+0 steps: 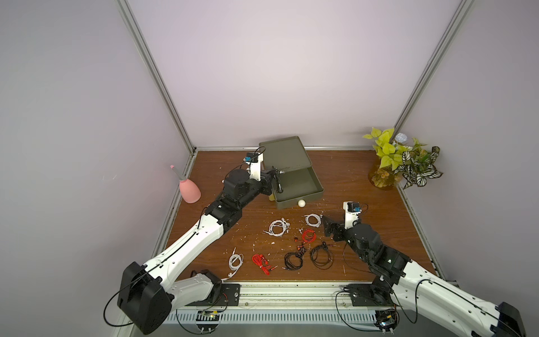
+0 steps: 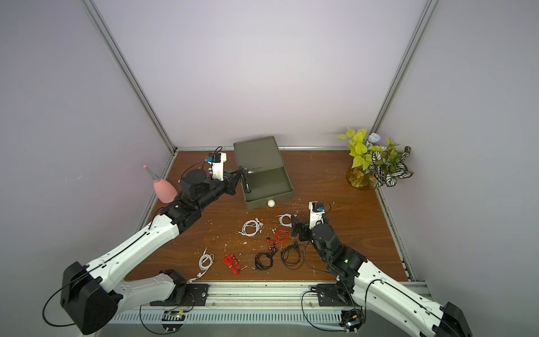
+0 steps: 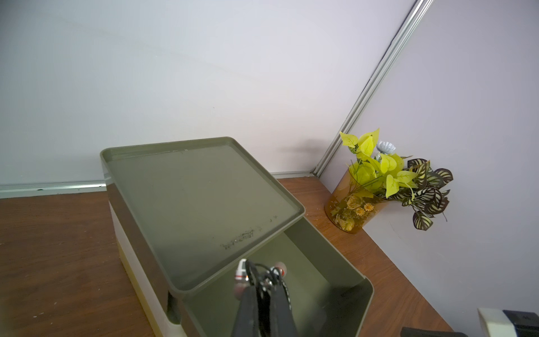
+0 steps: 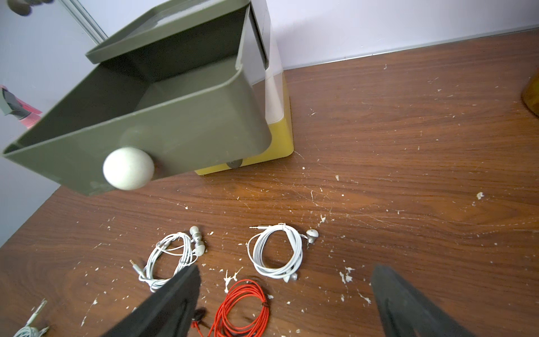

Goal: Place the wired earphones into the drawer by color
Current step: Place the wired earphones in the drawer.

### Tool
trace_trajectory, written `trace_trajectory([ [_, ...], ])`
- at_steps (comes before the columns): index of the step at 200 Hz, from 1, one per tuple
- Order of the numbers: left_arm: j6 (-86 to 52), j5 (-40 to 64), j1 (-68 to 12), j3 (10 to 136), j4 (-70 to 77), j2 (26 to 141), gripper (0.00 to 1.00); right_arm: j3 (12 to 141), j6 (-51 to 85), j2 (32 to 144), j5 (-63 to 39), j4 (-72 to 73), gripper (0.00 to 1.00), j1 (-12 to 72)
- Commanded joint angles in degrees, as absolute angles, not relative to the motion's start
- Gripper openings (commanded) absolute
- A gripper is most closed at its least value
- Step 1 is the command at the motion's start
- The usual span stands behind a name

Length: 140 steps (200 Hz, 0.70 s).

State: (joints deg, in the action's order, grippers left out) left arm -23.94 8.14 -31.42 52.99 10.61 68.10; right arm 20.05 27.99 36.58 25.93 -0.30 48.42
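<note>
Nearest the top camera, along the table's front edge at about six o'clock, lay a white bundle (image 1: 235,260), a red bundle (image 1: 260,263) and two black bundles (image 1: 294,259). Further in sat two more white earphones (image 1: 278,227), with a second red coil (image 4: 243,306) beside them.

At twelve o'clock stood the drawer (image 1: 284,154), its olive-grey top tier (image 1: 300,186) pulled out and its white knob (image 1: 301,203) facing the bundles. At nine o'clock from that tier, the left gripper (image 3: 261,287) was clamped tight on a black earphone bundle (image 1: 278,182), which dangled over the open tier's left side (the tier's floor looked bare in the left wrist view).

At three o'clock from the loose coils, the right gripper (image 4: 285,294) hung with its jaws spread wide and nothing between them, above a white coil (image 4: 277,252) and the red one.

These bundles were probably very light, limp and springy. A pinch across the gathered strands, where the loops cross, should hold best; a single strand would likely slip or uncoil.
</note>
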Motion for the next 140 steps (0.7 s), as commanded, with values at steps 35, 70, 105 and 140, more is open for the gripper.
trace_trajectory([
  [35, -23.0, 10.9, -32.1, 55.5, 14.7, 73.5, 0.0, 19.8, 26.7, 34.9, 28.7, 0.0, 0.99, 48.7],
  [70, -22.8, 10.7, -32.7, 57.4, 14.6, 77.1, 0.0, 19.6, 26.6, 34.5, 29.2, -0.2, 0.99, 48.7],
  [105, -22.4, 9.8, -33.3, 59.0, 13.6, 80.5, 0.0, 19.7, 26.7, 33.4, 29.9, -1.4, 0.99, 48.7],
  [140, -22.8, 9.9, -33.7, 59.1, 13.7, 82.2, 0.0, 19.5, 27.4, 31.9, 30.0, -3.9, 0.99, 48.7],
])
